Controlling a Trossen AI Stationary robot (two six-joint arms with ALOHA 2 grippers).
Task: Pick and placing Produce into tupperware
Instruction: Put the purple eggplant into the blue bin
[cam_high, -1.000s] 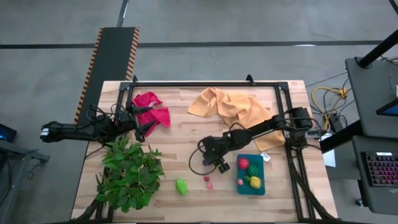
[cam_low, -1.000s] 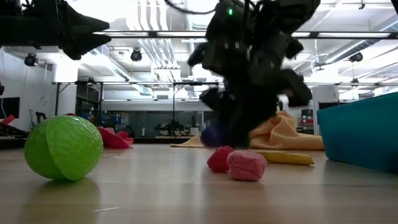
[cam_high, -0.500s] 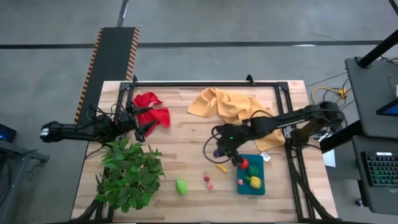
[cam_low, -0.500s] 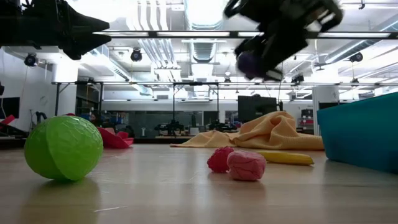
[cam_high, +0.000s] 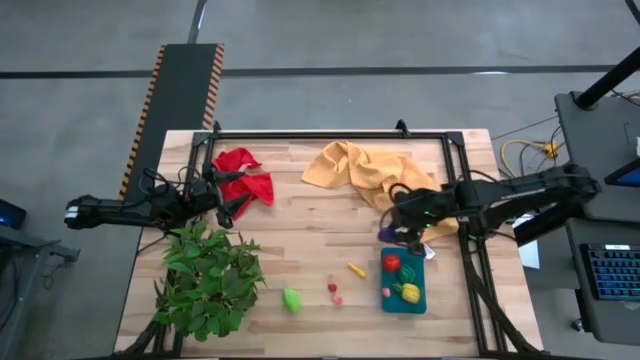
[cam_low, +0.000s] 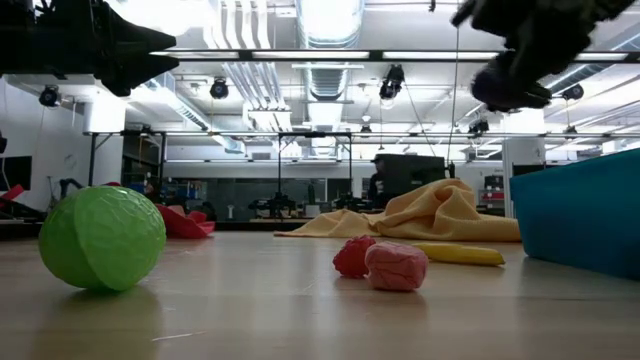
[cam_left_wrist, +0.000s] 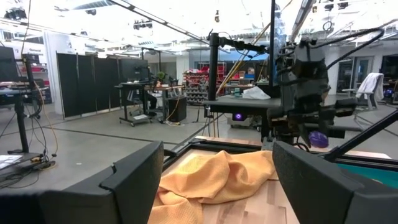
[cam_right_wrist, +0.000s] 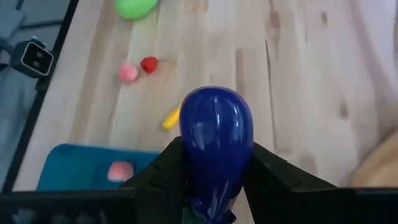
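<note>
My right gripper (cam_high: 392, 232) hangs above the table just off the far-left corner of the teal tupperware (cam_high: 417, 272), shut on a purple produce piece (cam_right_wrist: 216, 137). A red ball (cam_high: 391, 262), a yellow piece (cam_high: 408, 292) and a pink piece (cam_high: 384, 292) lie inside the tupperware. On the wood rest a yellow piece (cam_high: 355, 269), a small red one (cam_high: 331, 287), a pink one (cam_high: 338, 297) and a lime green ball (cam_high: 291, 299). My left gripper (cam_high: 225, 200) waits open beside the red cloth (cam_high: 243, 175). My right gripper pinches the purple piece between its two fingers (cam_right_wrist: 165, 169), one on each flank of its lower half (cam_right_wrist: 208, 186). The rounded end (cam_right_wrist: 216, 112) sticks out past the fingertips. The piece is lifted clear of the table, seen high up in the low view (cam_low: 505, 90).
A yellow cloth (cam_high: 370, 172) lies bunched at the far side, close behind my right gripper. A big leafy green plant (cam_high: 205, 280) fills the near-left corner. A black frame (cam_high: 330, 134) borders the table's far edge and sides. Bare wood spans the middle.
My right gripper, shut on the purple piece, has risen off the table and travelled toward the right edge, from beside the small red and pink pieces to the tupperware's far-left corner. The yellow piece it had covered now shows on the wood.
</note>
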